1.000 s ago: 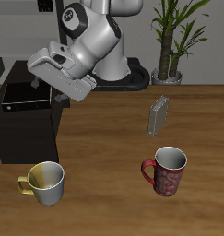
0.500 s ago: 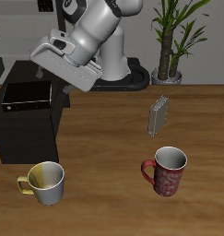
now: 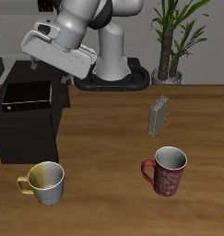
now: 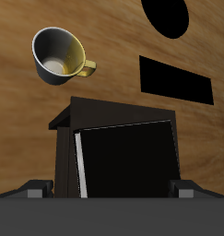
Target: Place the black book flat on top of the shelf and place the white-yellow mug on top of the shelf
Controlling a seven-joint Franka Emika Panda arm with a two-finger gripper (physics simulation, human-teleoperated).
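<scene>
I see the black book (image 3: 26,95) lying flat on the shelf (image 3: 26,134). The white-yellow mug (image 3: 45,182) sits upright on the table (image 3: 109,157) before it (nothing inside). The gripper (image 3: 46,69) hovers above the book; I can't tell its jaw state.

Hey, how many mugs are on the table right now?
2. The white-yellow mug stands near the table's front edge, just in front of the shelf. The red patterned mug stands near the front edge too, in front of the grey ribbed block. None seems hidden.
</scene>
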